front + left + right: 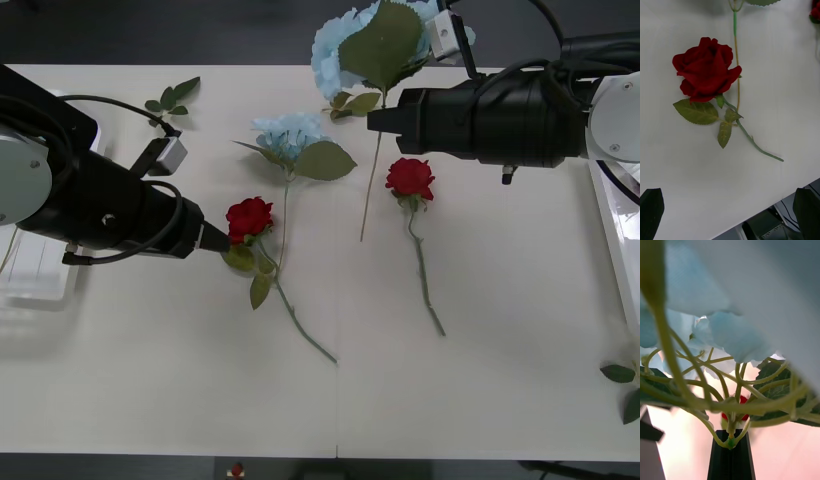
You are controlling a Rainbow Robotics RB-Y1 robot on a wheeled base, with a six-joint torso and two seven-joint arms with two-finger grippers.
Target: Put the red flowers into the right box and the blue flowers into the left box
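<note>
My right gripper (374, 121) is shut on the stem of a blue flower (352, 42) and holds it up above the table's far side; its pale petals (726, 333) hang close before the right wrist camera. A second blue flower (288, 134) lies on the table. One red flower (248, 218) lies just off the tip of my left gripper (214, 240), which is open above it with the bloom (706, 70) ahead of the fingers (651, 210). Another red flower (410, 178) lies mid-table. The left box (35, 275) is at the left edge, the right box (618, 225) at the right edge.
A loose green leaf sprig (172, 97) lies at the far left of the table, and another sprig (624, 385) lies at the near right corner. The stems of the lying red and blue flowers cross beside the left gripper.
</note>
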